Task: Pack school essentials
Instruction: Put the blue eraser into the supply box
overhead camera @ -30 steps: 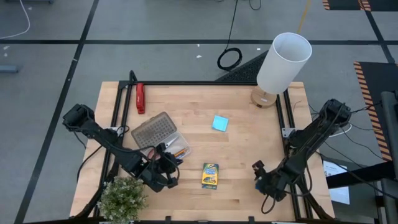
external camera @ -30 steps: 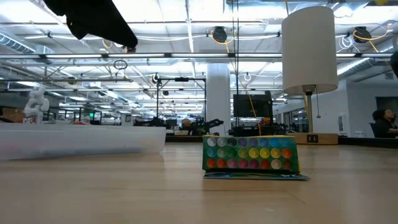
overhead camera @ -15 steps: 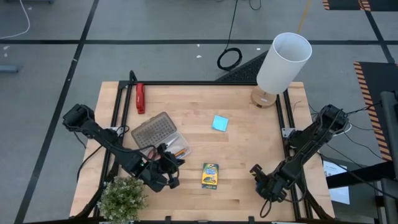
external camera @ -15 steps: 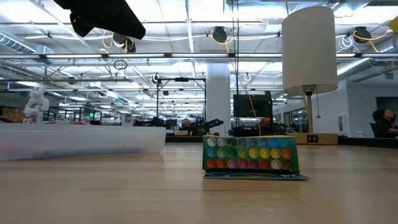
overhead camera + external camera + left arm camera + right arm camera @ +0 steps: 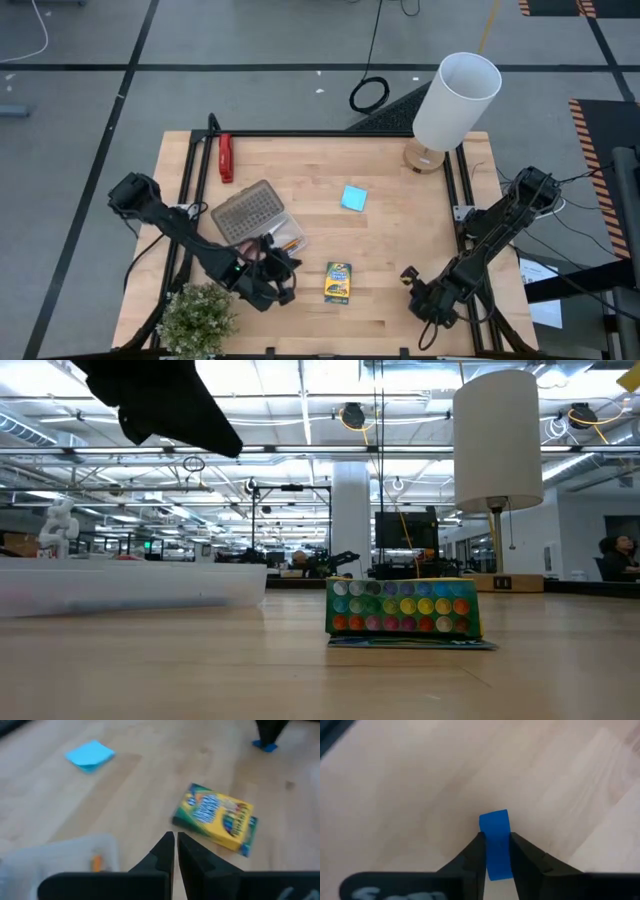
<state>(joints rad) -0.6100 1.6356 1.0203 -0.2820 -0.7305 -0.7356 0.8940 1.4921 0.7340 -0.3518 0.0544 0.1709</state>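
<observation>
Right gripper (image 5: 494, 851) is pinching the tiny blue eraser (image 5: 495, 840); next it's carrying that to the clear plastic case (image 5: 258, 216). Left gripper (image 5: 175, 845), pressed together, is hovering near the crayon box (image 5: 216, 818).

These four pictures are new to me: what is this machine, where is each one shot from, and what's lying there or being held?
Two dark robot arms work at a wooden table. One camera looks straight down, one sits at table-top level, and one rides on each wrist. On the table lie a crayon box, a light-blue notepad, a clear case holding an orange pencil, a red bar-shaped tool, a lamp and a small plant. The right gripper pinches a small blue eraser. The left gripper is shut, holding nothing, between the case and the crayon box.
</observation>
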